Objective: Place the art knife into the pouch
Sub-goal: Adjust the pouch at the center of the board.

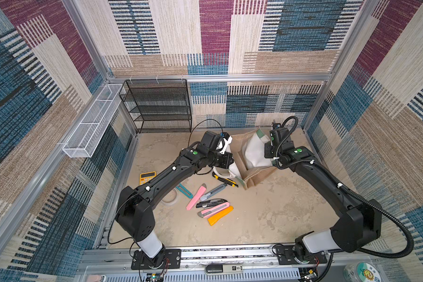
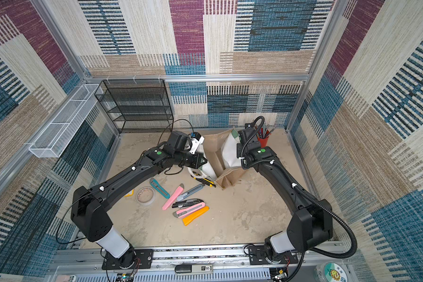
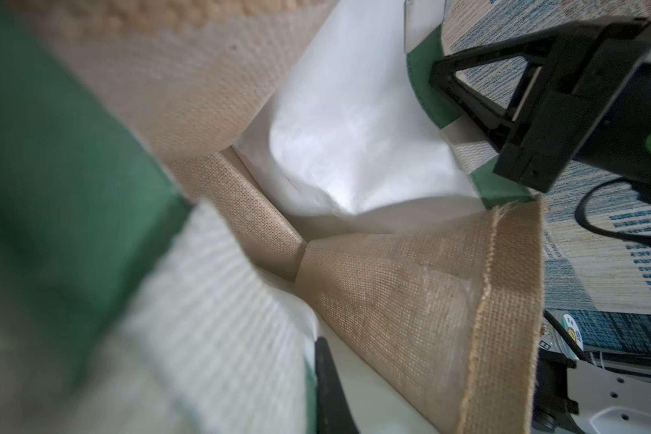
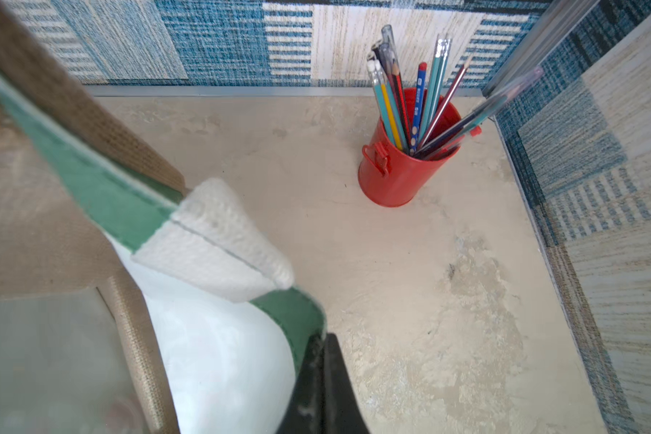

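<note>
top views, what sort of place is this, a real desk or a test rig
Most likely a robot test cell dressed as a stationery desk: aluminium frame hung with patterned carpet panels, two black arms bolted to a front rail, and a red metal pencil cup.

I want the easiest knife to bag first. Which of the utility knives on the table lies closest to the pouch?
The black-and-yellow knife: it lies right at the pouch mouth, beside the white handle, while the pink, grey, teal and orange ones lie farther out.

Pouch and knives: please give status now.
Both jaws shut on pouch rim, mouth held open. Knives on table, none inside. Nothing blocks.
</note>
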